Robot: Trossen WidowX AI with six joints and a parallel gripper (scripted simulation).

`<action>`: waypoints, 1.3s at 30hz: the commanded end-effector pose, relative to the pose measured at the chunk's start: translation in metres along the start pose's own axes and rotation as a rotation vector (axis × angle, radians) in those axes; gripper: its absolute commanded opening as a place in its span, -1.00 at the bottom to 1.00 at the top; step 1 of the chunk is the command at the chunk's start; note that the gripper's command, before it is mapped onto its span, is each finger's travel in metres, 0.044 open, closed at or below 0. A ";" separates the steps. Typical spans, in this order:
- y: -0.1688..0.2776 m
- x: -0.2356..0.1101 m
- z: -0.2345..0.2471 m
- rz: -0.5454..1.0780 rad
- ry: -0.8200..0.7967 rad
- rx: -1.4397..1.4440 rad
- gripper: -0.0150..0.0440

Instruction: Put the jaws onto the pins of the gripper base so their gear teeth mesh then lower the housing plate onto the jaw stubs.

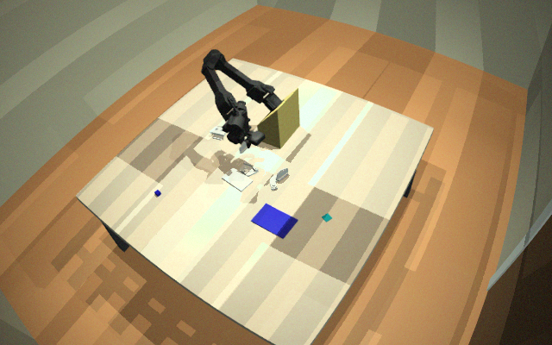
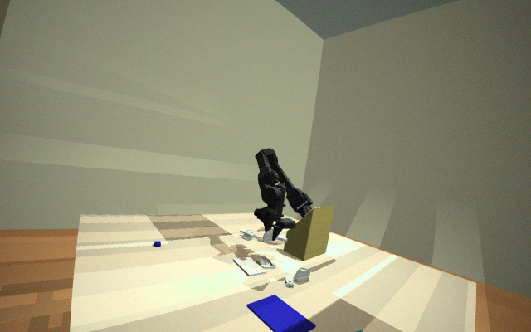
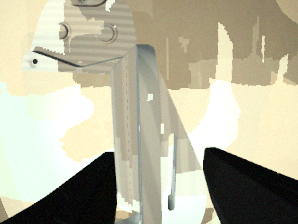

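Observation:
My gripper (image 1: 246,144) (image 2: 271,233) (image 3: 160,160) is shut on a light grey jaw (image 3: 126,115) (image 1: 243,148) (image 2: 267,236), held above the table. The wrist view shows it upright between the fingers. The pale gripper base seems to be the flat piece (image 1: 236,180) (image 2: 249,266) with a small head, its two round features showing at the upper left of the wrist view. The other jaw (image 1: 282,174) (image 2: 302,275) lies right of it. A white part (image 1: 216,131) (image 2: 247,234) beside the arm looks like the housing plate; its details are too small to tell.
A tall yellow-green block (image 1: 280,122) (image 2: 309,236) stands close to the gripper and arm. A blue flat panel (image 1: 272,219) (image 2: 278,313) lies in front of the parts. A small blue cube (image 1: 158,193) (image 2: 157,244) and a teal piece (image 1: 327,217) lie farther out.

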State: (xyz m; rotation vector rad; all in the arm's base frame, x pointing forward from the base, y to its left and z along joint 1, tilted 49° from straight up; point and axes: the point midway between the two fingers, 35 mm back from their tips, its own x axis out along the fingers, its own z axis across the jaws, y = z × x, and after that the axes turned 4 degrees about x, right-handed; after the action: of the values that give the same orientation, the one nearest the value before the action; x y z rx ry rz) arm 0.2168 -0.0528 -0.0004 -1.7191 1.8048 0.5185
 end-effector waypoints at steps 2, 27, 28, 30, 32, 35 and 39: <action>0.001 0.000 0.001 0.003 -0.005 -0.019 -0.04; -0.040 -0.002 0.006 0.001 -0.006 -0.030 -0.04; -0.043 -0.002 0.007 0.001 -0.006 -0.030 -0.04; -0.050 -0.003 0.007 0.001 -0.006 -0.030 -0.04; -0.056 -0.003 0.008 0.001 -0.006 -0.030 -0.04; -0.065 -0.002 0.009 0.001 -0.006 -0.029 -0.04; -0.078 -0.002 0.010 0.000 -0.006 -0.029 -0.04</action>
State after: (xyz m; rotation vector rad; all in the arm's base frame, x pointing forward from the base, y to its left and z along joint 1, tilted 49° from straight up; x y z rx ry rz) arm 0.2853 -0.0513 0.0021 -1.7244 1.7985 0.5493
